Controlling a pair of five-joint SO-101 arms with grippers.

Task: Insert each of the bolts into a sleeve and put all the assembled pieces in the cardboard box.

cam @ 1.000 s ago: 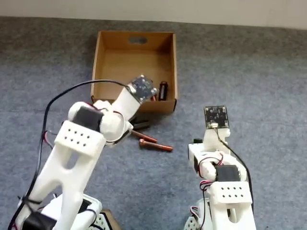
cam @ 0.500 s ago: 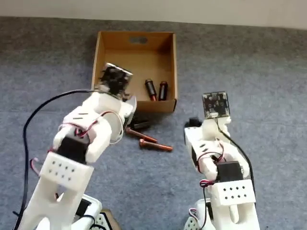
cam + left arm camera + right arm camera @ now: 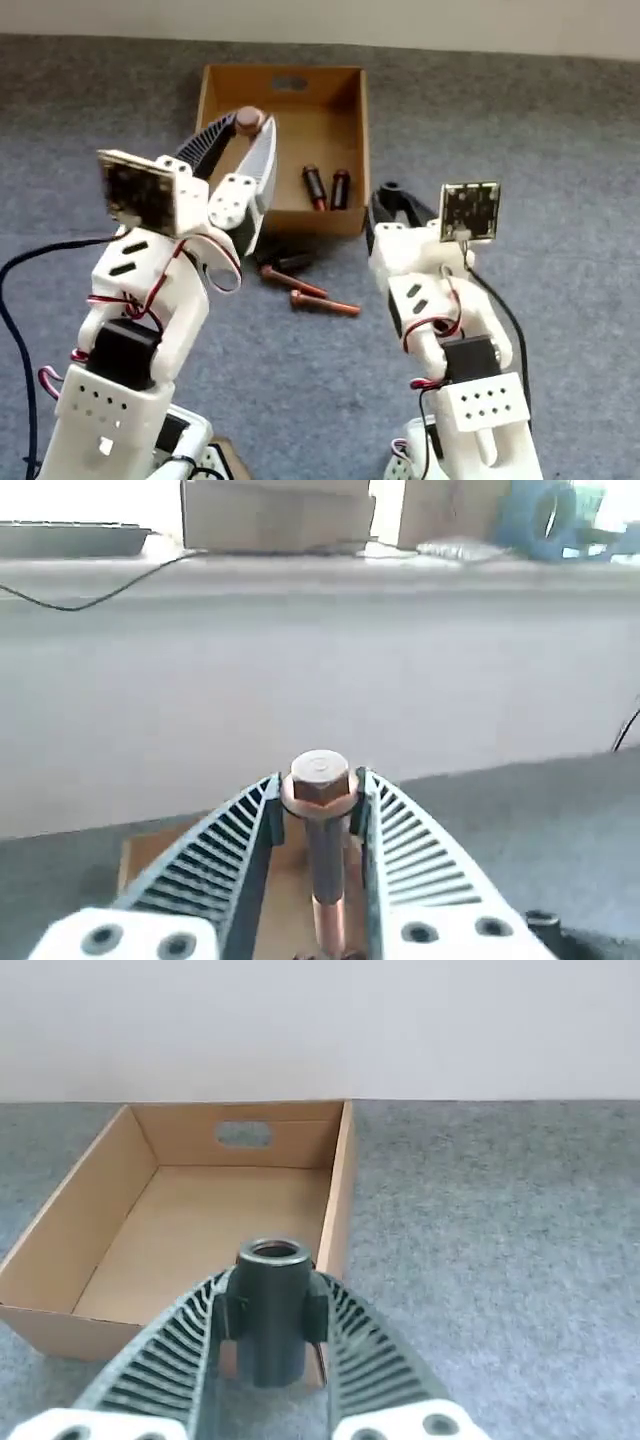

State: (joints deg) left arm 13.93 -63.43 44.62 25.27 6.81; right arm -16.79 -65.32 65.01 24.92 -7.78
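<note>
Bolts number five: one bolt [image 3: 318, 825] clamped in the left jaws over the cardboard box [image 3: 352, 120], two in sleeves inside it, two bolts [image 3: 300, 287] [image 3: 328, 305] on the bench beside a half-hidden sleeve [image 3: 292, 262]; right jaws grip another sleeve [image 3: 270, 1310].

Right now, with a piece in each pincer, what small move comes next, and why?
Probably bring the left pincer toward the right pincer, lining the bolt up with the open end of the sleeve: both pieces are gripped but apart, not yet joined.

Bright, even light; soft shadows (glare in left wrist background).
</note>
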